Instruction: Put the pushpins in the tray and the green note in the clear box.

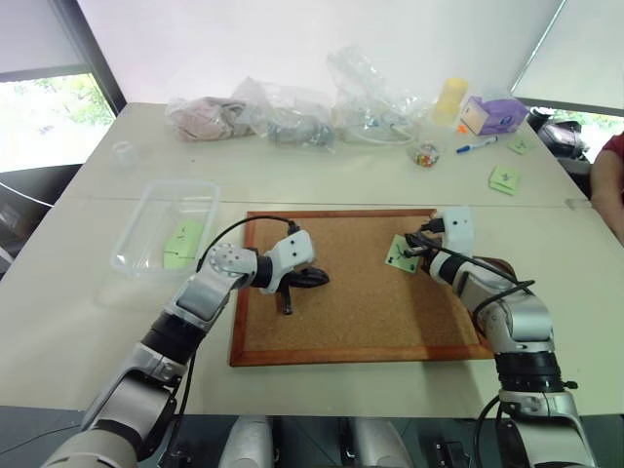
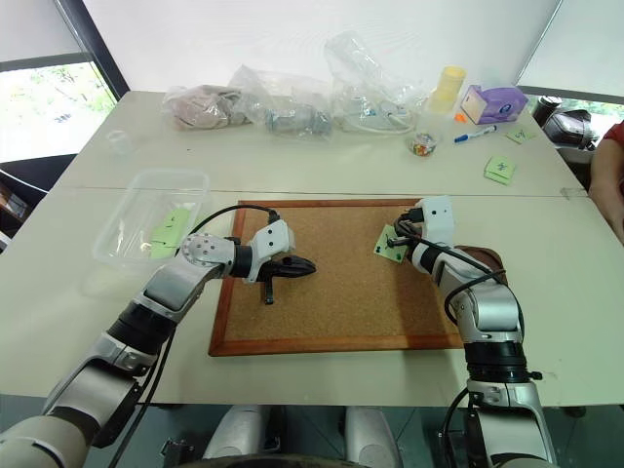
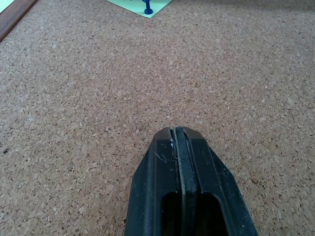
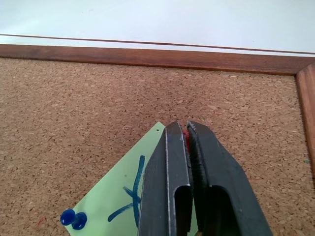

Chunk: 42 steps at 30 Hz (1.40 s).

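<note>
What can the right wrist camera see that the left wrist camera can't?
Right wrist camera: the right gripper pinching a red pin, the note's blue scribble, the white table. Left wrist camera: the left gripper, shut, over bare cork. Both: the cork board, its wooden frame, the green note and a blue pin.

Left gripper (image 3: 179, 135) fingers pressed flat together, hovering over plain cork board (image 3: 88, 98). Corner of a green note (image 3: 140, 6) way up ahead with a blue pushpin (image 3: 147, 9) stuck in it. Bit of wood frame (image 3: 15, 17) at the corner.
</note>
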Motion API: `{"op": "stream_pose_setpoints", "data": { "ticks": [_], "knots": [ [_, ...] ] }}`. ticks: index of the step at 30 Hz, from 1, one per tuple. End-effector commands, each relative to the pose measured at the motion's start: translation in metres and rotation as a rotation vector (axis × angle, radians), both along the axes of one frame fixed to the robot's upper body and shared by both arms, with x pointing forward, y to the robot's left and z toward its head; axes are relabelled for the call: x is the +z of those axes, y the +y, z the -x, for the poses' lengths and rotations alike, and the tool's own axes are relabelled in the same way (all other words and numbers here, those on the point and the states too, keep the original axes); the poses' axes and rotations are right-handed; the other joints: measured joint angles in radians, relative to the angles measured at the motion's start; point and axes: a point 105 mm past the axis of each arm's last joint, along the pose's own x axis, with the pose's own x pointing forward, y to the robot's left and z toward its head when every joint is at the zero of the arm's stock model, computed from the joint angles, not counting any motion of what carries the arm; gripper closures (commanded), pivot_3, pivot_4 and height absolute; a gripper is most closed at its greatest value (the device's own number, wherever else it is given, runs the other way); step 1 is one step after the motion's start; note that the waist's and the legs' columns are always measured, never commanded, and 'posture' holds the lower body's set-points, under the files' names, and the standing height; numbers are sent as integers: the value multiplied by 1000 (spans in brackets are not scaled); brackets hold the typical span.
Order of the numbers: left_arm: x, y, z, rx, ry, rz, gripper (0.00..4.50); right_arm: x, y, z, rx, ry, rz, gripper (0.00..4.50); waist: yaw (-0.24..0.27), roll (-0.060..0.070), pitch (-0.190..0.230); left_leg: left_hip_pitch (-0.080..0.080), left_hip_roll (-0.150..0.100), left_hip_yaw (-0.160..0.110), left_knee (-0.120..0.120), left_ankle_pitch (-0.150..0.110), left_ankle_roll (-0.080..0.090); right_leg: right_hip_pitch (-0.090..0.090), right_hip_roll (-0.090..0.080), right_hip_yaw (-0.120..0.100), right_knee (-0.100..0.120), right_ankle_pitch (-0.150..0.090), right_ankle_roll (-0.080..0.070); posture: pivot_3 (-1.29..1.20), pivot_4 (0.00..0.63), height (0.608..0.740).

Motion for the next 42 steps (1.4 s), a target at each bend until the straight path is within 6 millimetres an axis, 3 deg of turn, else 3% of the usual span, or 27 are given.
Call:
{"op": "stream_pose_setpoints", "data": {
  "ticks": [1, 20, 24, 26, 31, 36, 42],
  "knots": [
    [-10, 5, -1, 24, 10, -44, 4500, 15, -4, -1, -21, -66, -8, 4432, 0, 0, 0, 0, 0, 0, 0, 0, 0, 0, 0, 0, 0, 0, 0, 0, 150, 737],
    [-15, 1, 1, 16, 27, -56, 4500, 55, -39, 10, -224, -367, -10, 4432, 1, 3, -1, 1, 0, 0, 0, 0, 0, 0, 0, 0, 0, 0, 0, 0, 150, 737],
    [-15, -2, 2, 7, 25, -53, 4500, 64, -60, 32, -315, -402, 9, 4432, 5, 3, -2, 0, 0, 0, 0, 0, 0, 1, 0, 0, 0, 0, 0, 0, 150, 737],
    [-14, -2, 3, 6, 24, -50, 4500, 62, -68, 45, -346, -390, 27, 4432, 6, 3, -2, 0, 0, -1, 0, 0, 0, 1, 0, 0, 0, 0, 0, 0, 150, 737],
    [-13, -5, 4, 0, 23, -41, 4500, 37, -86, 78, -410, -271, 77, 4432, 2, 5, -3, 1, 0, -1, 0, 0, 0, 2, 0, 0, 0, 0, 0, 0, 150, 737],
    [-13, -7, 5, -8, 27, -40, 4500, 19, -95, 84, -446, -184, 98, 4432, 2, 7, -4, 3, 0, 0, 0, 0, 0, 3, 0, 1, 0, 0, 0, 0, 150, 737],
    [-11, -6, 2, -5, 20, -44, 4500, 10, -105, 84, -492, -142, 105, 4432, 4, 7, -4, 3, -1, -1, 0, 0, 0, 3, 0, 1, -1, 0, 0, 0, 150, 737]
  ]
}}
